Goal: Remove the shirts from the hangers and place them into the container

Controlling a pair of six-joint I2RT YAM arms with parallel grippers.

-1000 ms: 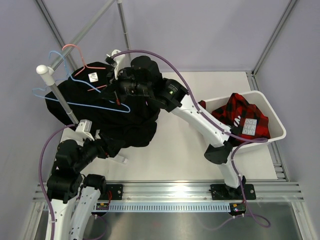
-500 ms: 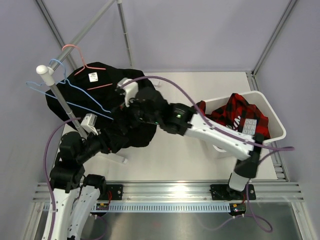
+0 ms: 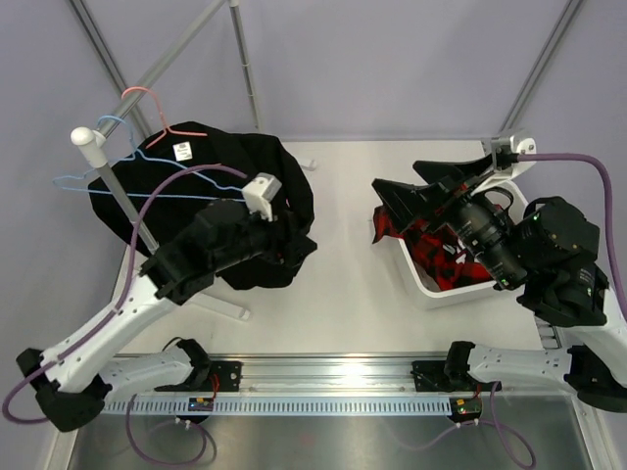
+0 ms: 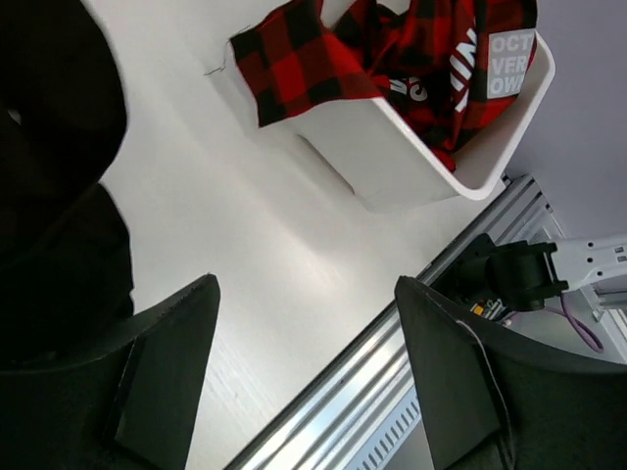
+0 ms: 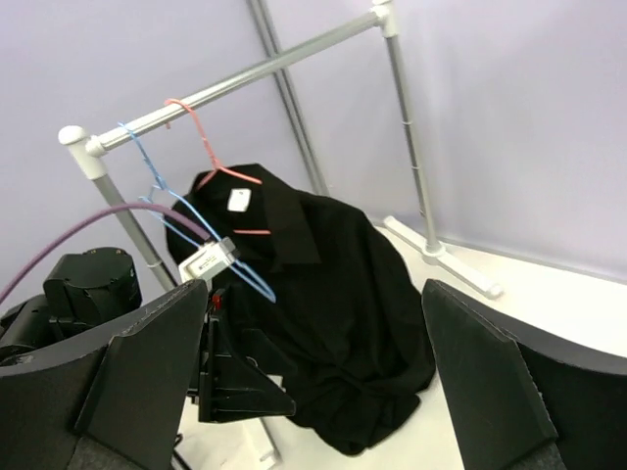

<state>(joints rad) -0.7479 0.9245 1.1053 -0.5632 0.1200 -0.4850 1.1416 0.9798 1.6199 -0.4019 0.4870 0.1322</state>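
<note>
Shirts: red plaid shirt [image 4: 338,61] is in the basket [image 4: 397,152], black shirt [image 3: 250,166] hangs on the pink hanger [image 3: 186,132], so I'm abt halfway; left gripper [image 4: 306,286] & right gripper [image 5: 313,294] both spread apart, holding nothing.

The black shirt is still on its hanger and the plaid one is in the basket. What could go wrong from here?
1. The black shirt hangs on the pink hanger; a pull on the cloth may drag the hanger off the rack pole.
2. The left arm's purple cable crosses the blue hanger and might snag it.
3. A flap of the plaid shirt hangs over the rim of the basket and could slip out.
</note>
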